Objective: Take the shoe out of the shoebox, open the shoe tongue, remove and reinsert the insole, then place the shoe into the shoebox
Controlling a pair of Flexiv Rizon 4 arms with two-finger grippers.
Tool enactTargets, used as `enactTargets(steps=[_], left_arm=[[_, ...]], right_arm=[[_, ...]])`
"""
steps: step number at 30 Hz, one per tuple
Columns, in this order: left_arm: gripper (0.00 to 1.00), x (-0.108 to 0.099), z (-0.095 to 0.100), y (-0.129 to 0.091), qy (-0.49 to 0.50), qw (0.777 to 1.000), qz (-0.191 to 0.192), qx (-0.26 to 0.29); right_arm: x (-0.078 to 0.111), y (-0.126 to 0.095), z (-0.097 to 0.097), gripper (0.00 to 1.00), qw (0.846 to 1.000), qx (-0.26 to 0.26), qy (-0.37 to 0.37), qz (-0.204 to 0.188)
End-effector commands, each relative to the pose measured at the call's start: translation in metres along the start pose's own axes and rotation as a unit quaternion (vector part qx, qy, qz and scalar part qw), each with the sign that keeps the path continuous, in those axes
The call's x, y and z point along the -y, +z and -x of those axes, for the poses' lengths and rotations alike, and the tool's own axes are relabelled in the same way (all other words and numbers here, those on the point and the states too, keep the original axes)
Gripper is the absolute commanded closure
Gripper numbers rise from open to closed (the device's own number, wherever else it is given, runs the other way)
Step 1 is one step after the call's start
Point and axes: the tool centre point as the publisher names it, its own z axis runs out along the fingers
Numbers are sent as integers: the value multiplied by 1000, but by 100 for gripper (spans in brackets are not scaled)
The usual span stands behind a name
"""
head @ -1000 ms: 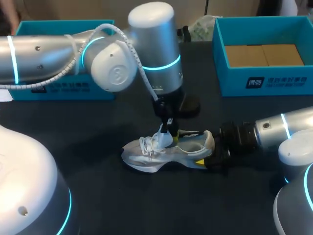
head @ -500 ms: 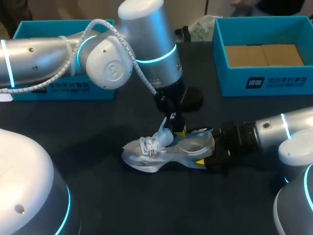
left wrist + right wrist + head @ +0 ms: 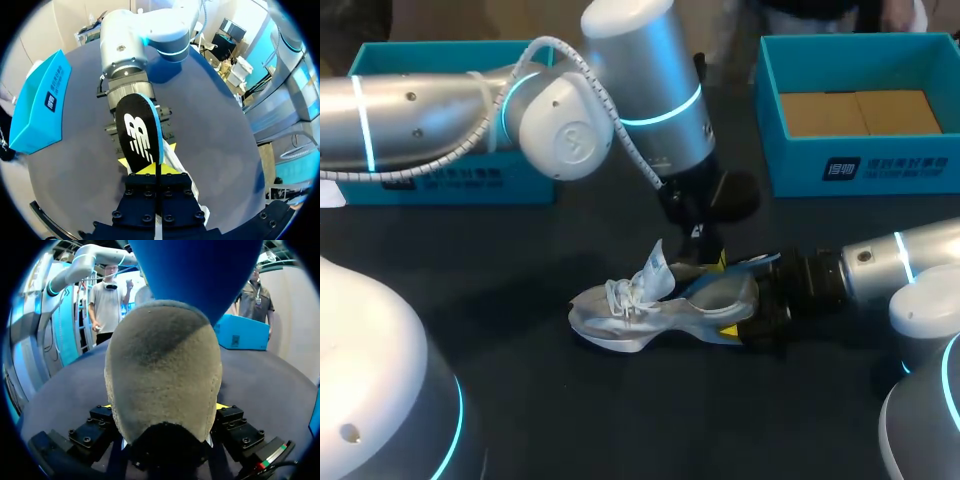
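with left gripper (image 3: 158, 172): pinching one black, blue-edged insole (image 3: 137, 131) tight by its side edge, just over heel opening. with right gripper (image 3: 162, 409): clamping heel of one grey shoe (image 3: 650, 305) from both sides. resting sole-down on dark table (image 3: 520, 390), tongue raised. at table's back, two teal boxes: left box (image 3: 440, 182), right box (image 3: 865, 168), both well apart from shoe.

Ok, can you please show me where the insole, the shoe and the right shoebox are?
insole (image 3: 136, 131): left wrist view, its black printed face.
shoe (image 3: 630, 322): head view, its silver side below the laces.
right shoebox (image 3: 790, 165): head view, its blue front wall.
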Motion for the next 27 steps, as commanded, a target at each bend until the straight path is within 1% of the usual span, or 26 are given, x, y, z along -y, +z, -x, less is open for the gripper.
enactTargets(steps=[1,6,7,8,10,11,15,16,17,18,21,24,25,26,27], left_arm=[[100,0,1,0,2,1000,-2,-7],[99,-2,1,3,1,1000,1,-12],[80,-3,0,3,0,1000,0,-11],[68,-3,-1,3,0,1000,0,-10],[50,-3,-4,0,2,1000,1,0],[46,-2,-6,-1,4,1000,0,5],[41,1,-12,-5,8,999,6,35],[37,2,-13,-5,7,999,8,42],[27,2,-13,-5,6,998,10,54],[22,3,-13,-5,5,998,10,57],[18,4,-13,-5,-1,997,18,71],[9,5,-13,-3,-23,992,37,120],[7,5,-13,-2,-28,991,35,129],[5,6,-13,-2,-35,987,37,149],[5,6,-13,-2,-36,987,39,155]], right_arm=[[1,3,1,100,1000,0,1,-2],[1,3,1,100,1000,0,1,-2],[1,3,1,100,1000,0,1,-2],[1,3,1,100,1000,0,1,-2],[1,3,1,100,1000,0,1,-2],[1,3,1,100,1000,0,1,-2],[1,3,1,100,1000,0,1,-2],[1,3,1,100,1000,0,1,-2],[1,3,1,100,1000,0,1,-2],[1,3,1,100,1000,0,1,-2],[1,3,1,100,1000,0,1,-2],[1,3,1,100,1000,0,1,-2],[1,3,1,100,1000,0,1,-2],[1,3,1,100,1000,0,1,-2],[1,3,1,100,1000,0,1,-2]])
